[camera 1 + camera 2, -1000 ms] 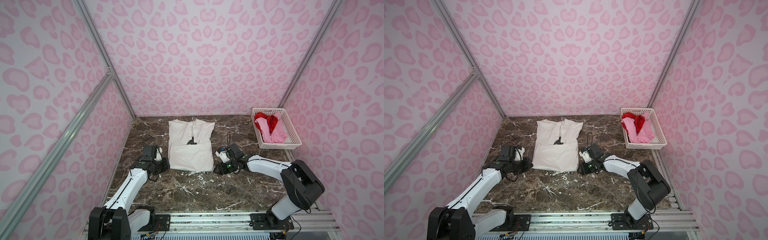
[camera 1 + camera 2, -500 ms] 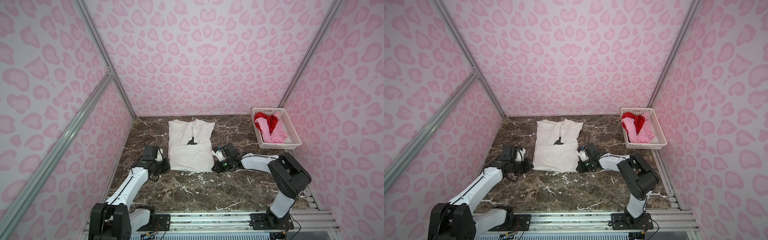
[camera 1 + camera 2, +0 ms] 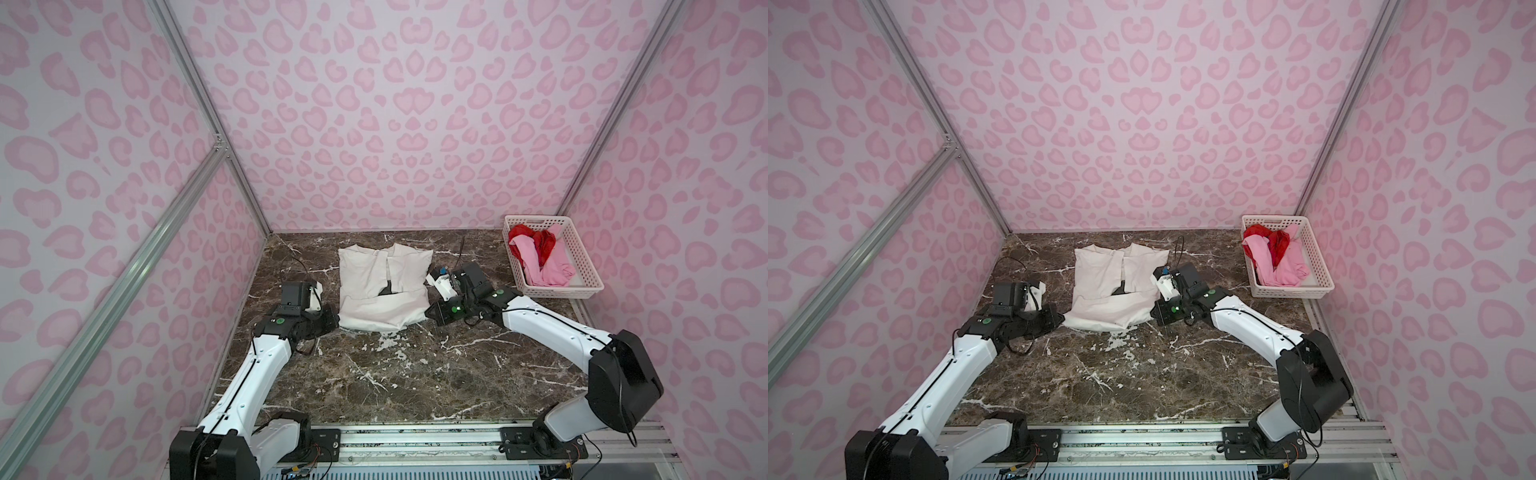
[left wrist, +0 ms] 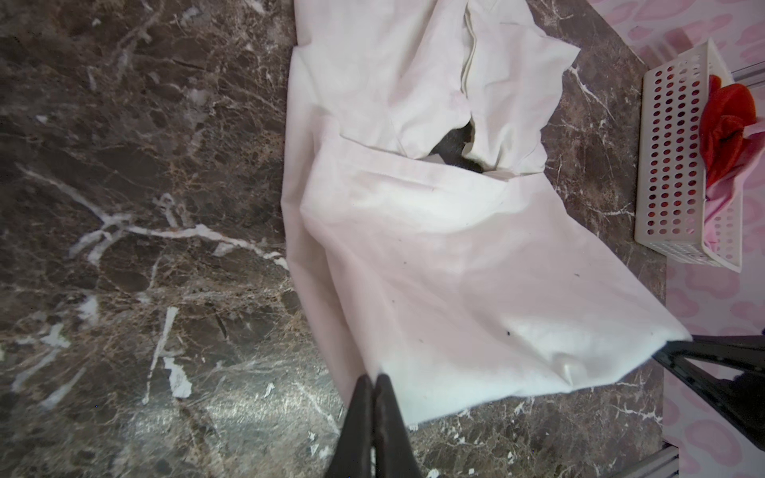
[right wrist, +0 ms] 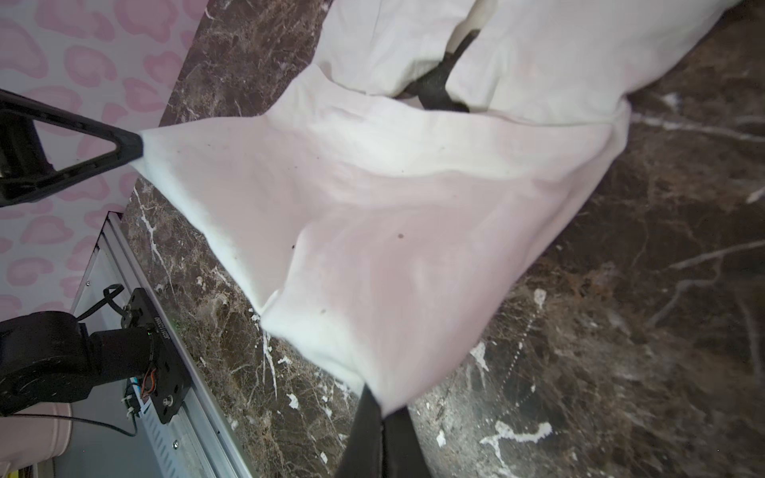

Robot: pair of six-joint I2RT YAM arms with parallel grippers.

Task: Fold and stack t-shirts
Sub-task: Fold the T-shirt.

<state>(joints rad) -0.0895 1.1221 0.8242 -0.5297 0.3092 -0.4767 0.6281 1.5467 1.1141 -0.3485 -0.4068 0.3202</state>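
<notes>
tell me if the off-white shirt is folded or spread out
Partly folded: the off-white shirt has its sides turned in and near edge doubled over.

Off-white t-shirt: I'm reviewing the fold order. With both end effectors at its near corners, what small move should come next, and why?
Probably lift both corners together slightly, ready to fold them toward the far edge. The left end effector and right end effector are each shut on a near corner of the off-white t-shirt, whose sides are already folded in.

White arm links (image 3: 266, 363), black joints (image 3: 623, 374), green lights (image 3: 456, 309), thin black cables (image 3: 461, 249), black jaws.
</notes>
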